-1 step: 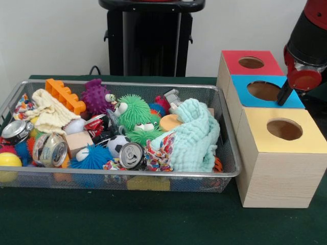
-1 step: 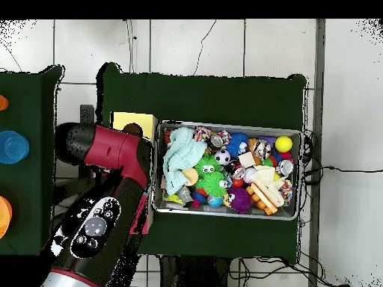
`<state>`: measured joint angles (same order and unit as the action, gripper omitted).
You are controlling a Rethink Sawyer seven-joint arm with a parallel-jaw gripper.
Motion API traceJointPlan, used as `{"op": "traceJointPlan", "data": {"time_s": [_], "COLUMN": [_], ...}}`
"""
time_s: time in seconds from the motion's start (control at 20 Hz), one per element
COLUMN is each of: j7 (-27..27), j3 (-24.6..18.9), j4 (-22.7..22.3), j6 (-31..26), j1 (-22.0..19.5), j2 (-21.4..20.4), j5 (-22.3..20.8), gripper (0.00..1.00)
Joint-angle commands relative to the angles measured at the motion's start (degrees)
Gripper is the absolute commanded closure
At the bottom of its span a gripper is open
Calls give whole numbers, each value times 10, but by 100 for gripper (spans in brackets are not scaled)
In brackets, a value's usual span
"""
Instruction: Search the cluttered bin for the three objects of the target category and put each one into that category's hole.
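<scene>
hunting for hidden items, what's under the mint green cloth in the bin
The mint green cloth drapes over a patterned fabric piece and an orange round object at its edges. Whatever lies beneath its middle is covered.

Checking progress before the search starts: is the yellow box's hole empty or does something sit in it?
Cannot tell fully. The yellow box shows only a dark round hole with nothing sticking out; its inside is hidden.

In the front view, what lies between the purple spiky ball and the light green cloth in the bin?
In the front view, the green fuzzy ball with googly eyes lies between the purple ball and the cloth.
</scene>
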<state>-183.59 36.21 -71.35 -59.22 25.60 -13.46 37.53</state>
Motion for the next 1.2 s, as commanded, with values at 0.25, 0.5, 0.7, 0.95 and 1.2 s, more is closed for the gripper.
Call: {"op": "traceJointPlan", "data": {"time_s": [0.25, 0.5, 0.7, 0.95, 1.2], "j7": [-123, -78, -68, -65, 2], "j3": [-16, -10, -11, -16, -53], "j4": [13, -13, -28, -30, -93], "j6": [-56, -52, -36, -28, 35], "j1": [-27, -42, -45, -52, -95], "j2": [-28, -66, -79, -85, -122], "j5": [-5, -17, -24, -30, -11], "gripper": [100, 100, 100, 100, 100]}}
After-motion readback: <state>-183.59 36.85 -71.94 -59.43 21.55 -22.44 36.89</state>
